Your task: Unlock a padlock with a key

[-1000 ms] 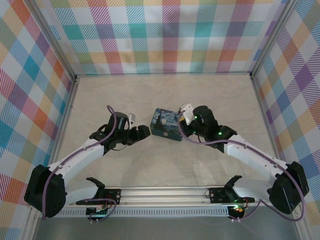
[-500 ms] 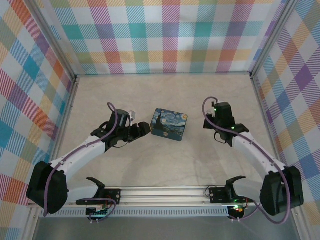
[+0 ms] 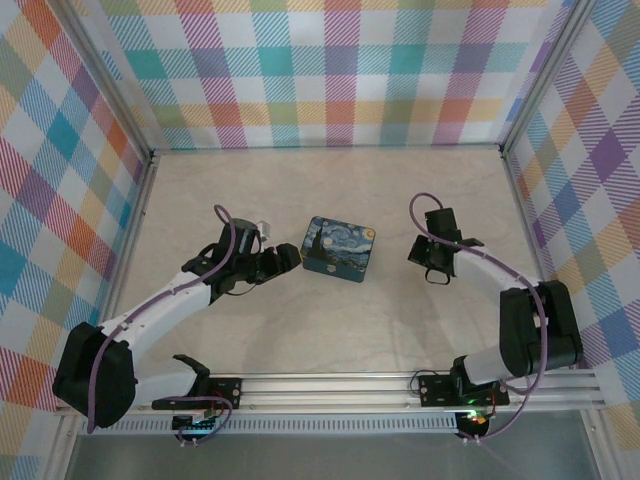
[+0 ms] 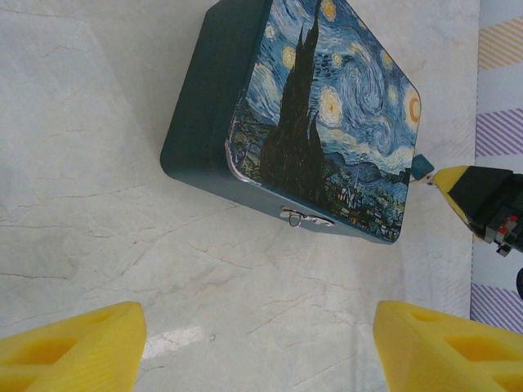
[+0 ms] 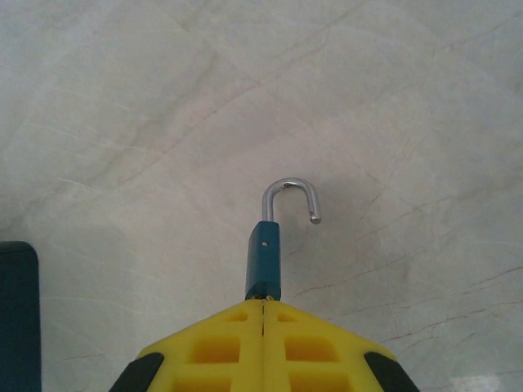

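The right fingers (image 5: 214,349) are pressed together on the teal padlock (image 5: 264,255), whose shackle (image 5: 291,198) is swung open, above bare tabletop (image 5: 425,98) at mid-frame. The left fingers (image 4: 73,343) are spread wide and empty, near the closed painted tin (image 4: 327,114); its contents are hidden.

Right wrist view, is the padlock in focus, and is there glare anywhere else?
Right wrist: padlock sharp with a slight metallic glint, held in the shut right tool. Left wrist: tin crisp, near yellow fingers soft, a pale glare patch on the table.
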`<move>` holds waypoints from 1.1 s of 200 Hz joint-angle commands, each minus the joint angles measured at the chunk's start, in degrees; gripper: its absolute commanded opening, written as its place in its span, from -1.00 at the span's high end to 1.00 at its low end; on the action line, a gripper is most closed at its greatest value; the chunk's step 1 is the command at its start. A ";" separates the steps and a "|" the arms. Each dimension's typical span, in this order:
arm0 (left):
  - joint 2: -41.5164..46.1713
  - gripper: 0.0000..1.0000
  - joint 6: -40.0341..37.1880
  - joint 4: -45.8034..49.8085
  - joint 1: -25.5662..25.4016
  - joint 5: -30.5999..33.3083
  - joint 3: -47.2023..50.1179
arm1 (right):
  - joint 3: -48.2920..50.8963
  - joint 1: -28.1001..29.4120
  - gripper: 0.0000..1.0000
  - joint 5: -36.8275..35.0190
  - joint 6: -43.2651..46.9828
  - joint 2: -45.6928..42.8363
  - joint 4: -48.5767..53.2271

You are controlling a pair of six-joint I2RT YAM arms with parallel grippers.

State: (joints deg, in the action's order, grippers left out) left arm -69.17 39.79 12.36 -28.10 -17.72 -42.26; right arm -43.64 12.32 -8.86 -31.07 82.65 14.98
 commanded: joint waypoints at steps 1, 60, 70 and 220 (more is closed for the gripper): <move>-0.20 -0.48 0.42 0.17 0.02 0.75 0.16 | 0.48 -0.46 1.00 1.35 -2.83 1.12 -2.11; -0.64 -0.48 0.38 -0.14 0.63 0.57 0.42 | -0.13 -0.45 0.32 -1.31 -4.00 -0.83 1.88; -0.47 -0.48 0.29 0.05 0.80 0.83 0.46 | -0.78 -0.45 0.17 -2.13 -4.13 -2.58 3.88; 5.15 -1.00 -11.22 15.28 7.52 31.28 -10.63 | -3.29 -0.63 -0.99 -16.69 -2.69 -22.30 14.29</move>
State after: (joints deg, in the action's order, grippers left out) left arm -65.17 32.53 23.33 -21.52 1.21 -49.08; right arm -45.08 12.25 -18.74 -32.34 62.78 27.11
